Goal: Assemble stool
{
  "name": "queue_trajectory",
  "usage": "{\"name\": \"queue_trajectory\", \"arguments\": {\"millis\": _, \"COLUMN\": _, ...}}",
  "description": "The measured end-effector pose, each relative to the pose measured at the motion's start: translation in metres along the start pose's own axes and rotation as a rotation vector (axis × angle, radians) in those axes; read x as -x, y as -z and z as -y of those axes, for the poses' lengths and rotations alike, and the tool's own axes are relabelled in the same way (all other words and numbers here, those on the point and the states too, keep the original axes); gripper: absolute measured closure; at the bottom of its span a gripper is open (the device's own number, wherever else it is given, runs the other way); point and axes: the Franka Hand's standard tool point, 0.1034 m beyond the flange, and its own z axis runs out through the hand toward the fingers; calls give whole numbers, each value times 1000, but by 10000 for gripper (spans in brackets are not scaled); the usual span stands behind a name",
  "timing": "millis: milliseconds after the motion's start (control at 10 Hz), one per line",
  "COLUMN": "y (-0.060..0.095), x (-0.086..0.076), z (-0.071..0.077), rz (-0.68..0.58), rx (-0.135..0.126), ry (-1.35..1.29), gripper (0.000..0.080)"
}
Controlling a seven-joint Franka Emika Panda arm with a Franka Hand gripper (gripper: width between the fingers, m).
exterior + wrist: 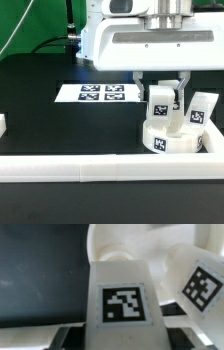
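The round white seat disc (178,137) lies at the exterior view's right, with a tag on its side wall. My gripper (162,98) hangs over it, shut on an upright white leg block (159,104) whose lower end meets the disc's top. A second leg block (198,112) stands tilted on the disc just to the right. In the wrist view the held leg block (122,300) shows its square tag between my fingers (68,336), with the gripper (122,339) closed on its sides. The seat disc (125,243) lies beyond it and the second leg block (200,280) beside it.
The marker board (97,93) lies flat on the black table behind and to the left of the disc. A long white rail (90,166) runs along the front, close to the disc, and turns up the right side (214,140). A small white piece (2,125) sits at the left edge.
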Motion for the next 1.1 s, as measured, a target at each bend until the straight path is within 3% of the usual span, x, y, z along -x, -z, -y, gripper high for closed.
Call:
{"name": "queue_trajectory", "arguments": {"millis": 500, "y": -4, "x": 2, "z": -1, "rz": -80, "rx": 7, "ry": 9, "gripper": 462}}
{"name": "queue_trajectory", "arguments": {"millis": 600, "y": -4, "x": 2, "z": -1, "rz": -80, "rx": 7, "ry": 9, "gripper": 403}}
{"name": "queue_trajectory", "arguments": {"millis": 700, "y": -4, "x": 2, "z": -1, "rz": -80, "rx": 7, "ry": 9, "gripper": 268}}
{"name": "queue_trajectory", "arguments": {"millis": 800, "y": -4, "x": 1, "z": -3, "rz": -76, "rx": 7, "ry": 14, "gripper": 268}}
{"name": "queue_trajectory", "arguments": {"millis": 900, "y": 1, "x": -1, "z": -7, "rz": -63, "rx": 6, "ry": 21, "gripper": 175}}
{"name": "queue_trajectory", "arguments": {"millis": 1100, "y": 11, "x": -4, "z": -10, "rz": -41, "rx": -1, "ry": 9, "gripper": 157}}
